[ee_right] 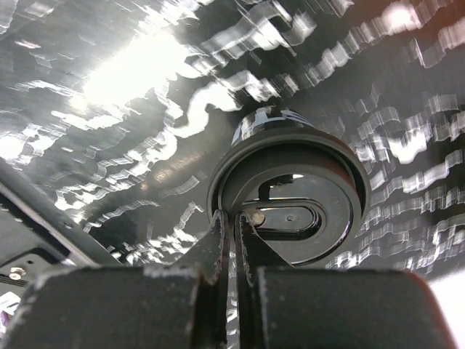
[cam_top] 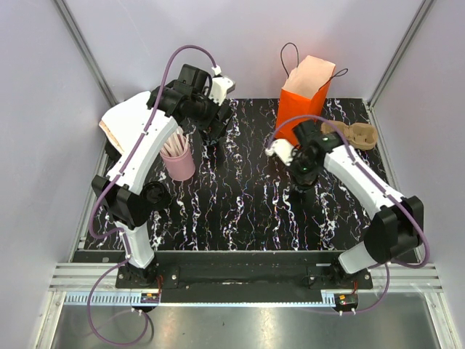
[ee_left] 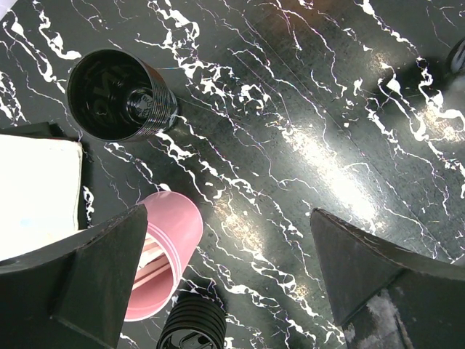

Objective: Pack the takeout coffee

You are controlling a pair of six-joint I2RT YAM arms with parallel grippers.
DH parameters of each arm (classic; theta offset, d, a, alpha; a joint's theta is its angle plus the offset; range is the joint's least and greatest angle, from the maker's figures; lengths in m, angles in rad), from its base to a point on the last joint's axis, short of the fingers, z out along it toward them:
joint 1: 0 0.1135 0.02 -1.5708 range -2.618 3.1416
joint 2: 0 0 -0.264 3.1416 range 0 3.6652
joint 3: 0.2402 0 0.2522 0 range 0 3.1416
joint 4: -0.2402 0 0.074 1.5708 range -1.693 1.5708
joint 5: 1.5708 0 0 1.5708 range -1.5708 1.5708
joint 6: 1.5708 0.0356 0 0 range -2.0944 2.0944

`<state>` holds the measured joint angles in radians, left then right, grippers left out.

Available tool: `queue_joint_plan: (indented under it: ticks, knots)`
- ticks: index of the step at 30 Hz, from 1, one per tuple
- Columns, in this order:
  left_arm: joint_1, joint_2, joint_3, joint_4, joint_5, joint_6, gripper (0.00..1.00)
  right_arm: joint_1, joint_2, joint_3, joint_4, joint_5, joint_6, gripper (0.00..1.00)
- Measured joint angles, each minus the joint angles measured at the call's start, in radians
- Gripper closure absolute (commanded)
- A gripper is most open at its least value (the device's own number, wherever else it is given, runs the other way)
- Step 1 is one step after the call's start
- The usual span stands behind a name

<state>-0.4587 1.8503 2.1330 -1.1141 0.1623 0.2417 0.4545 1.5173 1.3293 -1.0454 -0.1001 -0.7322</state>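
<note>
takeout coffee (ee_right: 290, 182): at the right wrist little but the lid shows, the body nearly all hidden beneath. From above, the right gripper (cam_top: 305, 178) covers it.
table (ee_right: 138, 87): smeared by blur at the right wrist.
ribbed black cup (ee_left: 192, 331): cut off by the bottom edge — top unreadable.
pink cup (ee_left: 171, 240): partly behind a finger of the left gripper (ee_left: 227, 213).

Other items on the black marbled table (cam_top: 240, 218)
We note a pink cup (cam_top: 178, 161) holding wooden sticks (cam_top: 173, 147) at left, a lidless black cup (ee_left: 120, 94) near it, an upright orange bag (cam_top: 301, 102) at the rear, and a brown cup carrier (cam_top: 356, 134) just beside the bag.
</note>
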Motion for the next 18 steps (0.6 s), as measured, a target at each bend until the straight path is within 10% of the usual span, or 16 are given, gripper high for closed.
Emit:
queue_joint_plan:
  ticks: [18]
  knots:
    - [-0.005,-0.003,-0.021,-0.002,0.016,-0.006,0.01,-0.463,0.025,-0.049,0.021,-0.056,-0.122,1.0]
